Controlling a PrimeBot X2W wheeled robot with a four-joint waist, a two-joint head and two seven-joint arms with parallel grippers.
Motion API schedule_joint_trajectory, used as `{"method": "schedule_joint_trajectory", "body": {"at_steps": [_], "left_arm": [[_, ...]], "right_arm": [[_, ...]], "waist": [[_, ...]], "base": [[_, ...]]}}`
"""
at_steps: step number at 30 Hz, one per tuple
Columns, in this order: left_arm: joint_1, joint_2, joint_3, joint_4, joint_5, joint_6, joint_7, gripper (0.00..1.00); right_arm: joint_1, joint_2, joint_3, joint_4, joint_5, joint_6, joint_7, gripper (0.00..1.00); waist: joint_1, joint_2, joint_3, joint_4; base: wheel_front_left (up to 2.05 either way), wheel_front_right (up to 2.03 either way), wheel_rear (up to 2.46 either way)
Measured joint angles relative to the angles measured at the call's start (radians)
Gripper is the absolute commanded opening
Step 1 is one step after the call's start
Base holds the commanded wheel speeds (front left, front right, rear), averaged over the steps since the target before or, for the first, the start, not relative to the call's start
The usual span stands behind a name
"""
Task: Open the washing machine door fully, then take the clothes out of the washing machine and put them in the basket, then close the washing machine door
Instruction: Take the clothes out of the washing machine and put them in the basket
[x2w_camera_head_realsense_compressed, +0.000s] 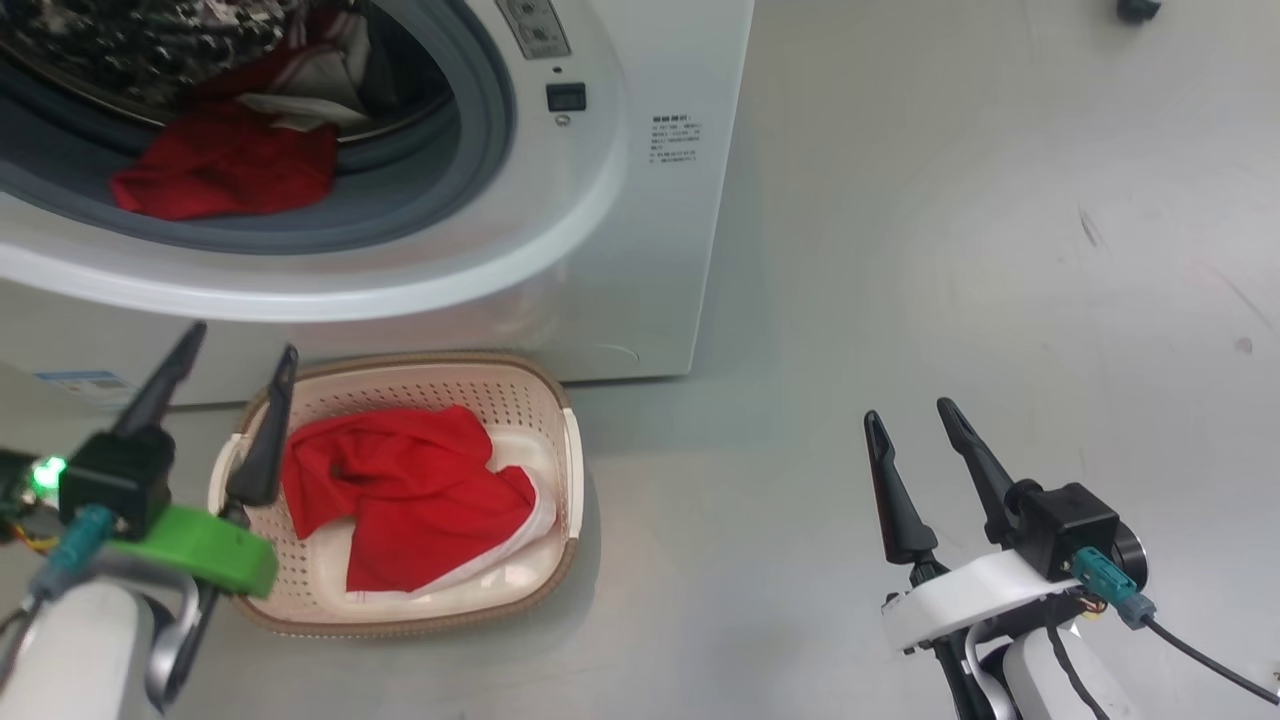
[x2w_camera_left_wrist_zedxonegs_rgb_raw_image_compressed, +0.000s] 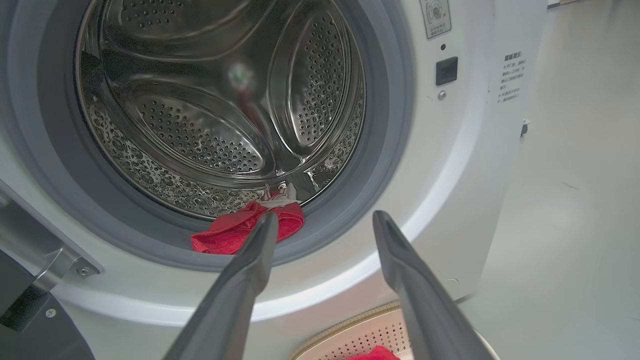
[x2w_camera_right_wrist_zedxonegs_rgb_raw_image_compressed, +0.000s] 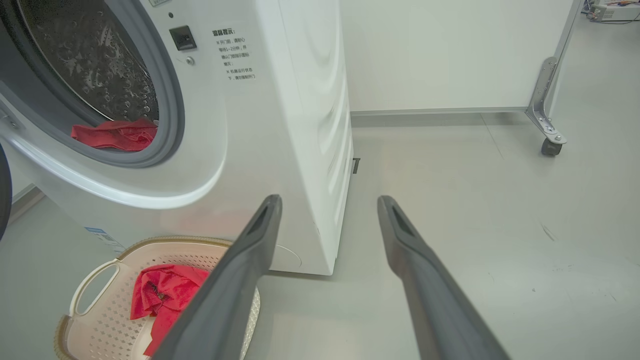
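- We stand on a smooth, pale grey floor (x2w_camera_head_realsense_compressed: 950, 250), with a plain white partition (x2w_camera_right_wrist_zedxonegs_rgb_raw_image_compressed: 450, 50) far ahead of the right gripper (x2w_camera_head_realsense_compressed: 908, 410).
- The washing machine (x2w_camera_head_realsense_compressed: 640, 220) rises just ahead of the left gripper (x2w_camera_head_realsense_compressed: 243, 342). Its white shell is glossy and curves round the mouth.
- The washing machine door (x2w_camera_left_wrist_zedxonegs_rgb_raw_image_compressed: 30, 325) is swung aside, out past the left finger, so the mouth is free to reach into.
- The left gripper's long, dark, tapered fingers are spread wide and hold nothing. They point at the mouth, which we judge to be a line-up for another reach.
- Of the clothes (x2w_camera_head_realsense_compressed: 225, 165), one soft red piece with white parts slumps over the grey rubber seal (x2w_camera_left_wrist_zedxonegs_rgb_raw_image_compressed: 350, 210), just beyond the left fingertips. It lies at the edge of the steel perforated drum (x2w_camera_left_wrist_zedxonegs_rgb_raw_image_compressed: 200, 135), and it looks limp enough to bunch when pinched.
- A crumpled red garment (x2w_camera_head_realsense_compressed: 400, 500) lies in the basket (x2w_camera_head_realsense_compressed: 520, 400), just beside the left gripper. The cream perforated plastic basket sits at the machine's foot, which we think keeps the carry short.
- The right gripper is also spread wide and empty over bare floor, well apart from the basket, likely kept out of the way.
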Motion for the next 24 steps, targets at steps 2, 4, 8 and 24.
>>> {"method": "schedule_joint_trajectory", "body": {"at_steps": [2, 4, 8, 24], "left_arm": [[-0.043, 0.016, -0.005, -0.001, -0.003, 0.000, 0.018, 1.00], [-0.089, 0.017, -0.007, 0.002, -0.031, 0.000, 0.039, 1.00], [-0.157, 0.042, -0.015, 0.016, -0.044, 0.000, 0.080, 1.00], [-0.470, 0.237, -0.038, 0.172, -0.053, 0.000, 0.320, 1.00]], "right_arm": [[-0.013, 0.000, 0.006, -0.002, 0.000, -0.001, 0.000, 1.00], [-0.028, -0.001, 0.022, -0.007, 0.003, -0.007, 0.000, 1.00], [-0.055, -0.001, 0.051, -0.017, 0.023, -0.016, 0.000, 1.00], [-0.157, -0.001, 0.145, -0.058, 0.106, -0.069, 0.000, 1.00]], "waist": [[0.0000, 0.0000, 0.026, -0.008], [0.0000, 0.0000, 0.052, -0.017], [0.0000, 0.0000, 0.090, -0.033], [0.0001, 0.0000, 0.258, -0.145]], "base": [[0.00, 0.00, 0.00], [0.00, 0.00, 0.00], [0.00, 0.00, 0.00], [0.00, 0.00, 0.00]]}}
